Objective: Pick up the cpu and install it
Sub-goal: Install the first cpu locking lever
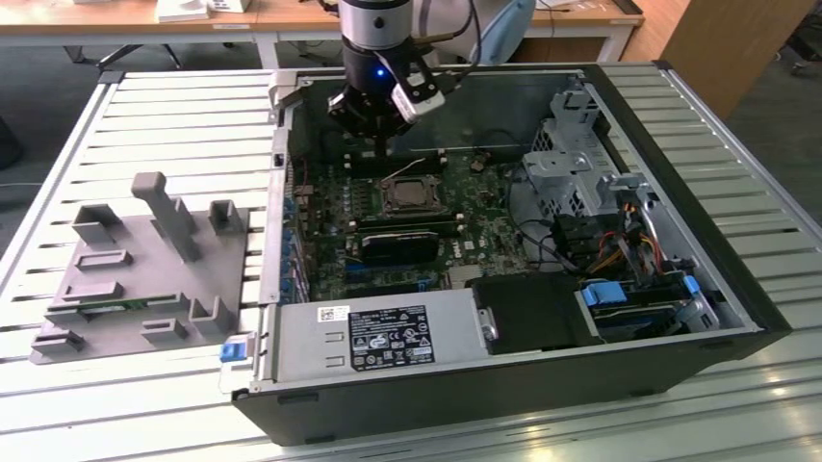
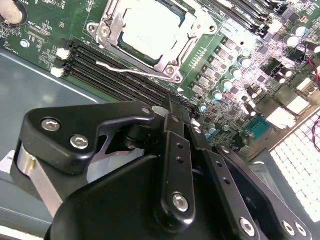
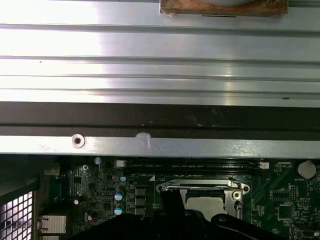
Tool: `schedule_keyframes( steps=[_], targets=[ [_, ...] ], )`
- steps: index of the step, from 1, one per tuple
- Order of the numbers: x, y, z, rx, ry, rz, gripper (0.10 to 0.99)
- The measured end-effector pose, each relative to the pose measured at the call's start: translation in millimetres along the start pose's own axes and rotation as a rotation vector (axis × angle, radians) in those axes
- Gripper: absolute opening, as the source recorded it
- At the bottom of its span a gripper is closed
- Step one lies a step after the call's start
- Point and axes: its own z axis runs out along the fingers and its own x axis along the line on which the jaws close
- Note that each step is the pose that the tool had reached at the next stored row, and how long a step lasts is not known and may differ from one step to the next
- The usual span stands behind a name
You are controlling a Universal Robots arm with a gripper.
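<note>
1. The gripper point(image 1: 385, 144) hangs inside the open computer case point(image 1: 719, 279), above the far part of the motherboard point(image 1: 372, 231). In the second wrist view its black linkage point(image 2: 170, 165) fills the near field with the two finger arms drawn together; nothing shows between them, though the tips are out of sight, so I cannot tell for certain whether they are fully closed.
2. The cpu point(image 1: 411, 196) sits flat in its socket, its silver top framed by the metal retention bracket point(image 2: 107, 20). In the second wrist view the cpu point(image 2: 150, 27) lies just beyond the gripper, apart from it; the thin wire lever point(image 2: 130, 72) runs along the socket's edge beside the memory slots point(image 2: 100, 67).
3. The first wrist view shows the cpu point(image 3: 210, 202) under the bracket, with the case's rim point(image 3: 150, 145) above it.
4. The case lies on its side on a table point(image 1: 167, 106) of pale metal slats.
5. At the exterior view's left, a grey moulded fixture point(image 1: 141, 269) stands on the slats, close beside the case.
6. Beyond the table are wooden desks point(image 1: 129, 19) and a dark floor point(image 1: 38, 87).
</note>
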Motion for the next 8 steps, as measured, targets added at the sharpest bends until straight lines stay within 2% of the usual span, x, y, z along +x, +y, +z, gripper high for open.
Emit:
schedule_keyframes(
  steps=[8],
  targets=[
    [-3.0, 0.0, 0.4, -0.001, 0.0, 0.0, 0.106]
  ],
)
